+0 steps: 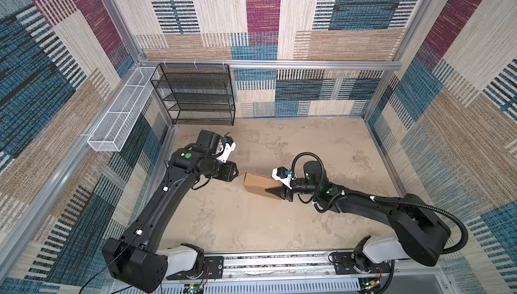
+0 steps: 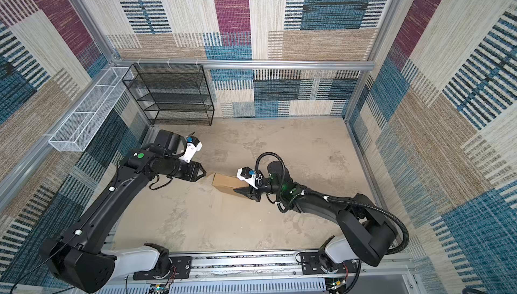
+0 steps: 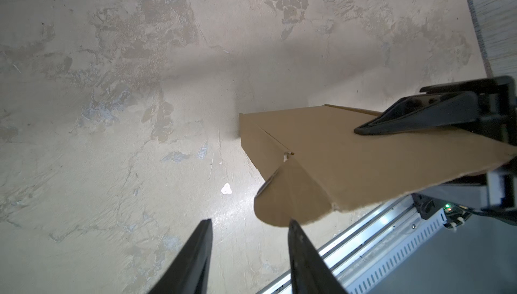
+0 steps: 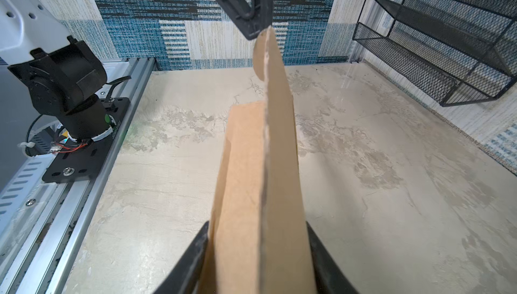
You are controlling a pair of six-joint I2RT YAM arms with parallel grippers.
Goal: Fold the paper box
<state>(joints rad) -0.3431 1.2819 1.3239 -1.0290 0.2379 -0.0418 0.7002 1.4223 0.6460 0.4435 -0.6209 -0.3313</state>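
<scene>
- Brown corrugated cardboard, plain and unprinted: the paper box is folded into a shallow rectangular slab near the middle of the table, and it shows in both top views.
- The right gripper pinches the box at its right end. The right wrist view shows the box edge-on, clamped between two black wedge-shaped fingers that press on its opposite flat faces.
- In the left wrist view, one of those fingers lies flat on the box's smooth broad face, where a straight crease runs towards a corner.
- A rounded tab with a fuzzy cut edge juts from that corner, towards the left arm.
- The left gripper sits just beside the box's left end. Its tapered black fingers are spread apart with nothing between them, and one fingertip meets the tab's curved edge.
- Whether the box's underside rests on the table cannot be told.
- The table is beige and mottled like rough plaster, with grey blotches.
- A black wire-mesh rack with shelves stands at the back left. A long white mesh basket hangs on the left wall. Both are well apart from the box.
- The walls are woven fabric in striped blue, maroon, cream and tan patches.
</scene>
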